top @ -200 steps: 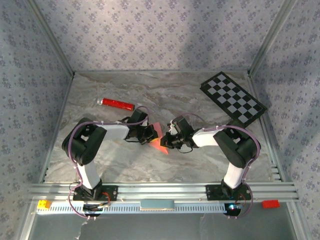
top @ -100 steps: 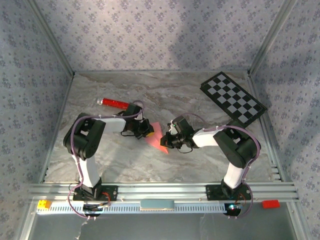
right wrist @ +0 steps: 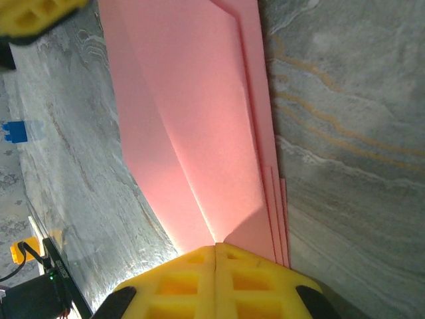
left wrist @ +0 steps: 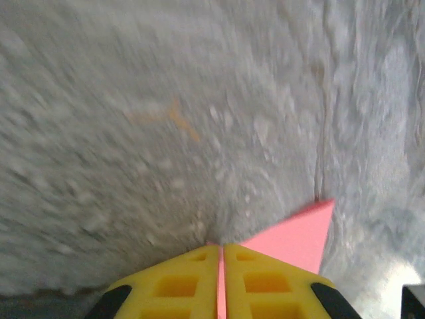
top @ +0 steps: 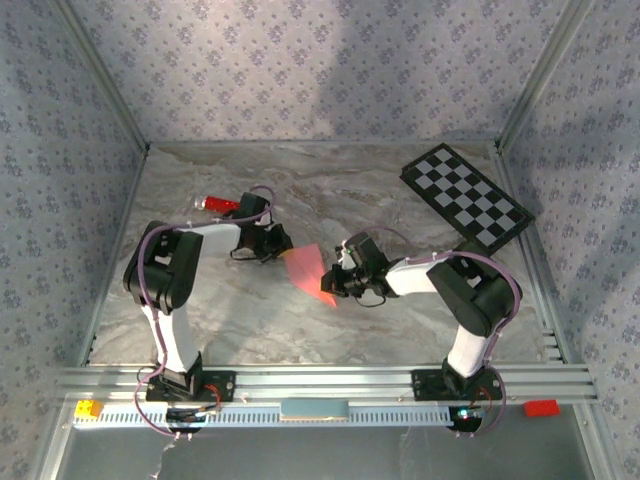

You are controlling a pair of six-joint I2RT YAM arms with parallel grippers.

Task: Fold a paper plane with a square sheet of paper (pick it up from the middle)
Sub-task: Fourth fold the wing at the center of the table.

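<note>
Midway across the marbled table (top: pixel 400 200), the folded pink paper sheet (top: pixel 308 268) stretches between two arms, bare surface all round; left gripper (left wrist: pixel 221 247) is slightly open at one edge near a corner, right gripper (right wrist: pixel 216 247) clamps the layered end.

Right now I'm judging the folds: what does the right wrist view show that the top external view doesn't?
Right wrist: the pink paper's stacked layer edges and a crease running into the shut right gripper. Top external: the red cylinder, the checkerboard, and the whole left arm reaching to the paper's far end. Both: the paper and the marble table.
</note>
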